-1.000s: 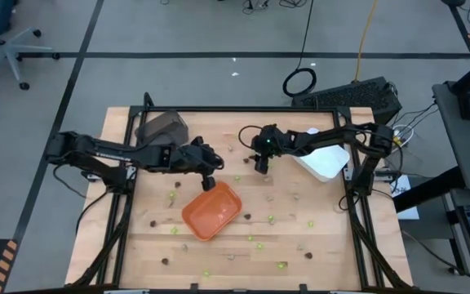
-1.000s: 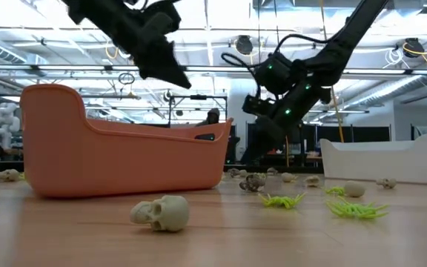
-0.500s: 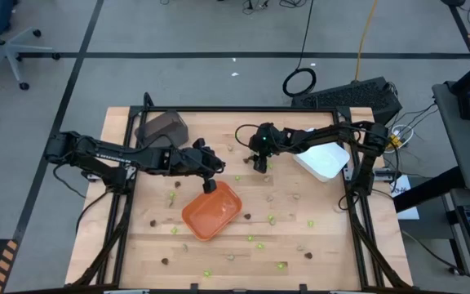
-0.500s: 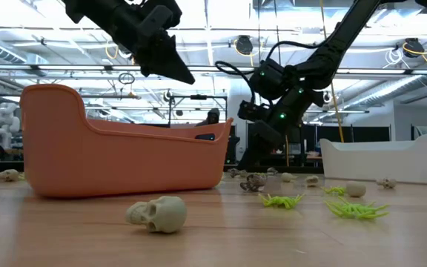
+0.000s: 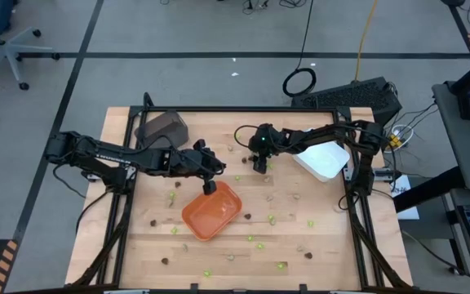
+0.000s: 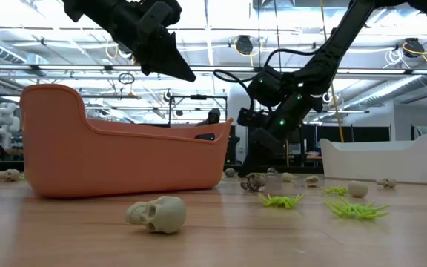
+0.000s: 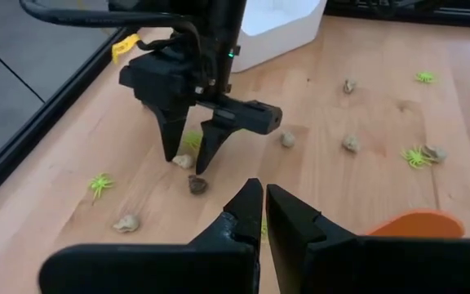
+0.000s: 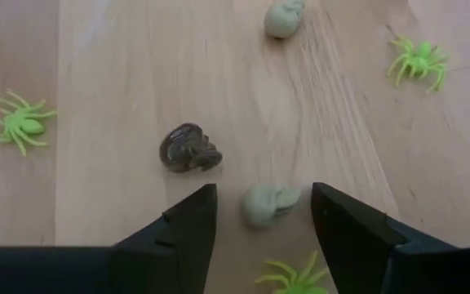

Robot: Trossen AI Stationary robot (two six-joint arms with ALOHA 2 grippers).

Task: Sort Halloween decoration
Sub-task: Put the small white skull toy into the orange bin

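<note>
Tiny Halloween decoration pieces lie scattered over the wooden table: lime-green spiders [image 8: 16,124], tan-grey skulls and dark brown skulls. My right gripper [image 8: 263,193] is open and low over the table's far middle [image 5: 258,167]. Its fingers stand on either side of a tan-grey skull [image 8: 268,206] without touching it. A dark brown skull [image 8: 190,149] lies just beyond. My left gripper [image 7: 261,193] is shut and empty, hanging above the far rim of the orange tray [image 5: 212,210].
A white tray [image 5: 323,159] stands at the far right and a dark grey tray [image 5: 161,128] at the far left. More pieces lie near the table's front edge, among them a pale skull [image 6: 156,213] and green spiders [image 6: 358,210].
My right gripper has sunk toward the table, closing in from above on the tan-grey skull. Its fingers stay apart.
</note>
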